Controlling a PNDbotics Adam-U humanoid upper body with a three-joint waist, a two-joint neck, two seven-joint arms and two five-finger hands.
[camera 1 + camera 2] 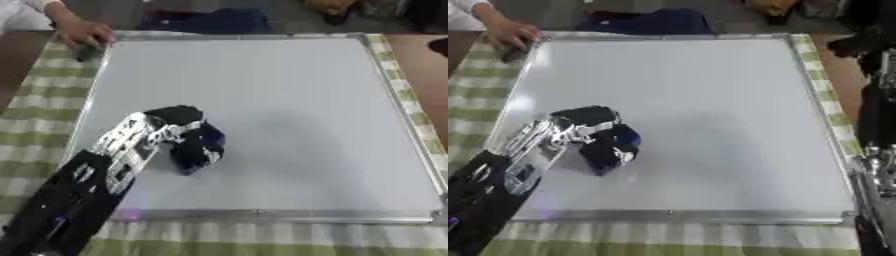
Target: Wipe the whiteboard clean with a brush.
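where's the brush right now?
In the left hand, the dark blue brush is on the whiteboard, left of centre, about midway down.

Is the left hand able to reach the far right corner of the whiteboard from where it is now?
Probably yes, with a long stretch. The left hand sits on the left part of the whiteboard, and the bare board surface between it and that corner holds nothing in the way.

The whiteboard looked smooth and faintly glossy, framed in silvery metal. It lay on a green-checked cloth, soft and matt.
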